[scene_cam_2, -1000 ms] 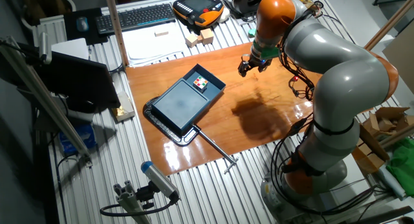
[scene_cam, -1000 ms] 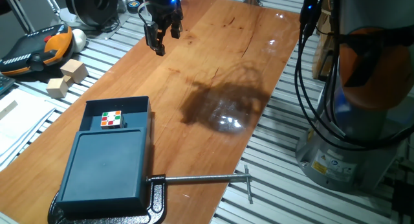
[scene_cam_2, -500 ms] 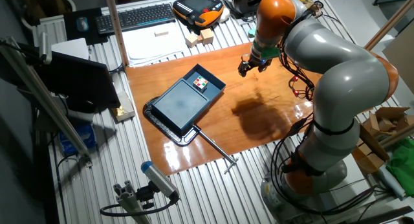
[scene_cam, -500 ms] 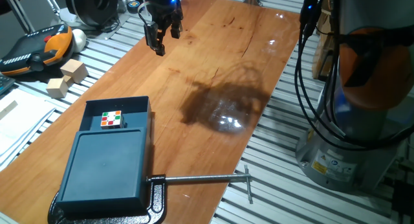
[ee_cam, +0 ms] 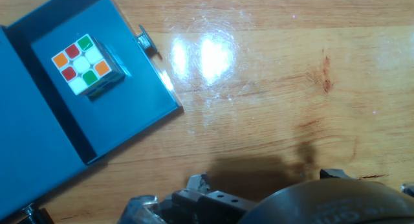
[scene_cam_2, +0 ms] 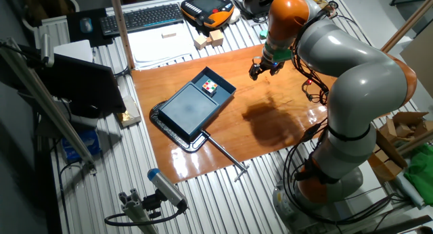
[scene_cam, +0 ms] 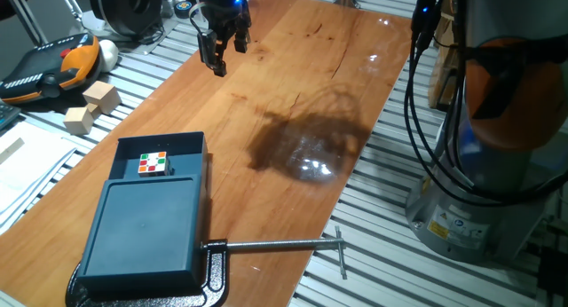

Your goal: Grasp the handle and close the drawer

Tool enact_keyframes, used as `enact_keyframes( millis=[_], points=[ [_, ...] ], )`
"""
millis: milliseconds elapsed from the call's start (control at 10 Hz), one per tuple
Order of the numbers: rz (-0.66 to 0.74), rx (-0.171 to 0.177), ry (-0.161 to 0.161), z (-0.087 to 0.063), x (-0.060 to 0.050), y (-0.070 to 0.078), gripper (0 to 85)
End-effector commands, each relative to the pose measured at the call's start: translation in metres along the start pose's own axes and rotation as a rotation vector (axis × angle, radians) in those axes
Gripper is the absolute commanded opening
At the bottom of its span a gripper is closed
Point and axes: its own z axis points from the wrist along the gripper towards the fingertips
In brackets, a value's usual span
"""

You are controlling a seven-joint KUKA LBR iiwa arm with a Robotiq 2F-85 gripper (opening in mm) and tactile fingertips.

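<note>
Nothing moved since the earlier frames, drawer (scene_cam: 162, 162) pulled out of its box (scene_cam: 142, 232), long axis along the worktop (scene_cam: 302, 85), handle (ee_cam: 145, 41) pointing toward the far end, end effector (scene_cam: 221, 44) well apart, hovering, fingers parted, holding nothing.

Drawer (scene_cam: 162, 156): I log a shallow dark blue-teal plastic tray with thin walls, pulled partly out of its matching flat-topped box and lying flat on the wooden table. A colour-tiled cube sits inside it.

Handle (ee_cam: 145, 41): I see a short tab projecting from the middle of the drawer's narrow front wall, pointing away from the box. Nothing touches it.
</note>
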Motion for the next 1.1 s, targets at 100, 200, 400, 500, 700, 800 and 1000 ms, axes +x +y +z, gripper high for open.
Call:
enact_keyframes(
  millis=[100, 200, 400, 500, 700, 800, 1000],
  points=[
    [0.134, 0.009, -0.005, -0.001, 0.001, 0.0, 2.0],
    [0.134, 0.009, -0.002, -0.002, 0.001, 0.001, 2.0],
    [0.137, 0.011, -0.001, -0.001, 0.001, 0.001, 2.0],
    [0.14, 0.008, -0.001, 0.001, 0.001, 0.002, 2.0],
    [0.152, 0.007, -0.007, 0.007, -0.001, 0.007, 2.0],
    [0.161, 0.009, -0.008, 0.01, -0.002, 0.01, 2.0],
    [0.174, 0.01, -0.01, 0.017, -0.006, 0.014, 2.0]
  ],
)
